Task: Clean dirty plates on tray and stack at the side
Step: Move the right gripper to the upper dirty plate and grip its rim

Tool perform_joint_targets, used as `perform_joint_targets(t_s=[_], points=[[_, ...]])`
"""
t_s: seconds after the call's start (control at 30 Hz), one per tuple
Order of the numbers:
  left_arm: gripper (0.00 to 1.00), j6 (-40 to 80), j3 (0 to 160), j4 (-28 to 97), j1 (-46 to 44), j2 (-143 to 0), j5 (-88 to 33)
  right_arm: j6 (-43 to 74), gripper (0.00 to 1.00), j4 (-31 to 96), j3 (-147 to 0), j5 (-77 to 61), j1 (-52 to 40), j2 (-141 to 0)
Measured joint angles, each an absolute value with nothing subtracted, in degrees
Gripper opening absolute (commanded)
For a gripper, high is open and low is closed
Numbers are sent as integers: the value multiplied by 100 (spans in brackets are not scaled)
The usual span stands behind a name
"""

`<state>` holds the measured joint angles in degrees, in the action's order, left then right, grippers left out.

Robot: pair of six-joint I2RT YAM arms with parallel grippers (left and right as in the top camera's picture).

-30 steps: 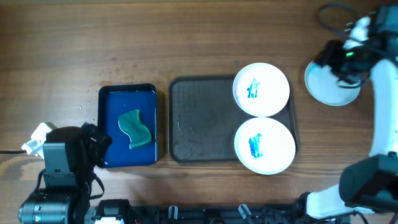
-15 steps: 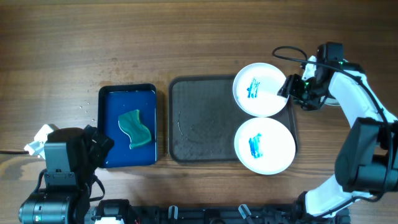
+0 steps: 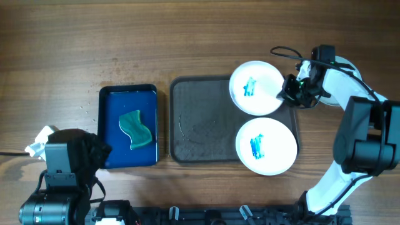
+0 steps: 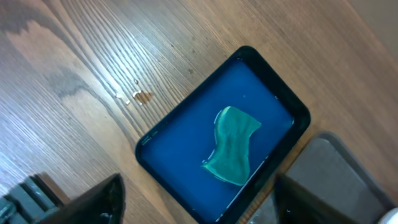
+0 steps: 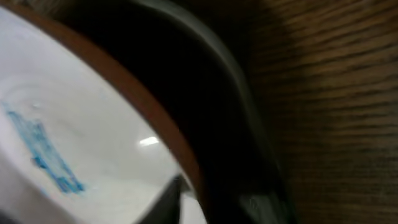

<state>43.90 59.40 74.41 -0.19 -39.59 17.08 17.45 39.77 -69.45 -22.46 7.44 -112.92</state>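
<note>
Overhead sets right tool (image 3: 288, 93) at upper plate (image 3: 253, 87) rim; its wrist view shows the rim between the closing fingers.

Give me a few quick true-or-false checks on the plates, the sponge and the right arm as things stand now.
1. Both the far plate and the near plate carry blue smears. True.
2. The sponge lies on the gray tray. False: it lies in the blue tub, to the left of the tray in the overhead view.
3. The right gripper is at the rim of the far plate. True.
4. The two plates are stacked one on the other. False: they sit side by side along the tray's right side.
</note>
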Motion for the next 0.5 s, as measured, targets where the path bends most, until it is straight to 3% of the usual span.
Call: perform_joint_targets(t_s=[0.03,0.1,0.23,0.37,0.4,0.5], points=[[84,4397,5940,7441,-19,-3959,1699,1774,5,3990,-6945,-2285,744,-11303],[85,4399,5940,7441,-19,-3959,1678,1765,5,4016,-6947,-2340,731,-11303],[56,4386,5940,7461,-19,-3959,1634,1747,5,4077,-6947,-2355,574,-11303],[47,4377,5771,7424,-19,-3994,1553,1747,4,4086,-6947,-2355,143,-11303],[47,4379,5693,7382,-19,-4034,1479,1747,4,4086,-6947,-2355,12,-11303],[58,4399,5395,7126,-19,-4388,1041,1752,4,4082,-6947,-2355,-403,-11303]])
